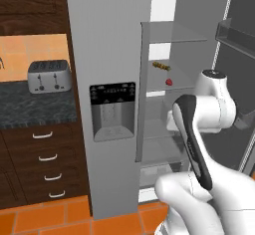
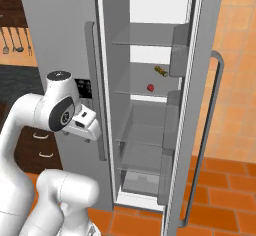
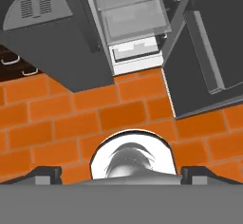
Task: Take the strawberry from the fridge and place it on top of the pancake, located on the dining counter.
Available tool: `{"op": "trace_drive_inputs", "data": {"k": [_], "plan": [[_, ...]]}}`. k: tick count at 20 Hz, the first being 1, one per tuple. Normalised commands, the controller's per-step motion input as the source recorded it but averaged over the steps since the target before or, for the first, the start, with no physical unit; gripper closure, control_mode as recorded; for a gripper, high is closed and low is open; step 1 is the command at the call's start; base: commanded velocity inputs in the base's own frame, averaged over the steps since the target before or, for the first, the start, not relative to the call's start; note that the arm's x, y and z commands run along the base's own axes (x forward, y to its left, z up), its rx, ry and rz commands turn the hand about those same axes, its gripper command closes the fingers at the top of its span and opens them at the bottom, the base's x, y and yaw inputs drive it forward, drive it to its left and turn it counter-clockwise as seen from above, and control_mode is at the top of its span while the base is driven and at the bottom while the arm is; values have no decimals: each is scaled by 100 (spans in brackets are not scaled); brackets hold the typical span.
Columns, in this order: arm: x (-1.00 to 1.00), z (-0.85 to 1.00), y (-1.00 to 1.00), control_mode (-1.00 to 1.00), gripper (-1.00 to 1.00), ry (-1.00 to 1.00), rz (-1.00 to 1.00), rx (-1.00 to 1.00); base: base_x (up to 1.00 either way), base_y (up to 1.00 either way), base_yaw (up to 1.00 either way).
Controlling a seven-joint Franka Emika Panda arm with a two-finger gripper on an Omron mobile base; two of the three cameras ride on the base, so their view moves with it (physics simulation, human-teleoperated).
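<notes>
Small red strawberry (image 2: pixel 150 87) sits on a glass shelf inside the open grey fridge (image 2: pixel 65 35), seemingly upright

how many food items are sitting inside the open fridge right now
2. The strawberry lies on a middle glass shelf of the fridge; the yellow-brown skewer lies on the same shelf, behind it toward the back. More may be hidden in the lower drawers.

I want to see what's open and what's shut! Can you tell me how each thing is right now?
fridge: right door open, left door shut.
strawberry: lying on a glass shelf inside the fridge, untouched.
skewer: lying on the same shelf, behind the strawberry.
drawers: all shut.
tool: open, holding nothing, pointing down at the orange floor.
</notes>
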Motion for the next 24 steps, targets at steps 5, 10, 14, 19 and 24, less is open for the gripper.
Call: {"op": "trace_drive_inputs", "data": {"k": [5,10,14,19,24], "plan": [[-18,-2,-5,-100,-100,-2,19,-18,0,0,0],[-11,-31,0,-100,-100,0,3,4,0,0,0],[0,-9,0,-100,-100,0,0,2,0,0,0],[0,0,0,-100,-100,0,0,0,0,0,0],[0,0,0,-100,-100,-3,-3,0,0,0,0]]}}
